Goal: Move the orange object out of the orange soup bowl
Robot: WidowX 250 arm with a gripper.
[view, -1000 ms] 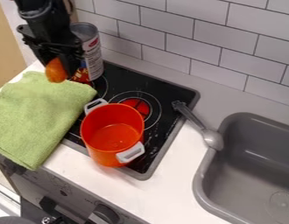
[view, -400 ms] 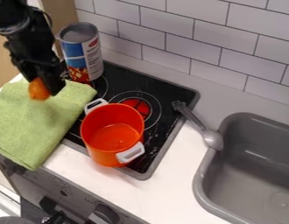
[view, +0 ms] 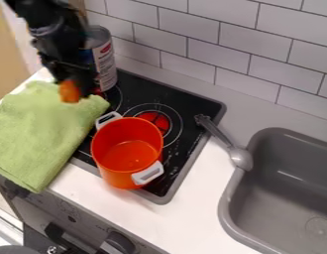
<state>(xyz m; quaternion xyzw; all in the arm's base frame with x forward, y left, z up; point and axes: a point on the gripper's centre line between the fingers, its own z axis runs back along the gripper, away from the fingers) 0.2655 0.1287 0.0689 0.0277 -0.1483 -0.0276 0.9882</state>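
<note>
one small, stubby orange object (view: 69, 92)

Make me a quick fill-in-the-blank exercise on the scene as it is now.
1. The gripper holds the orange object over the green ____.
2. The orange pot stands on the black ____.
3. Inside, the pot is ____.
4. The spoon lies with its rounded end at the rim of the grey ____.

Missing words: towel; stove; empty; sink.

bright light is hitting the white desk (view: 186, 216), small glare is streaking the gray sink (view: 279, 198), arm (view: 57, 37) is blurring.
</note>
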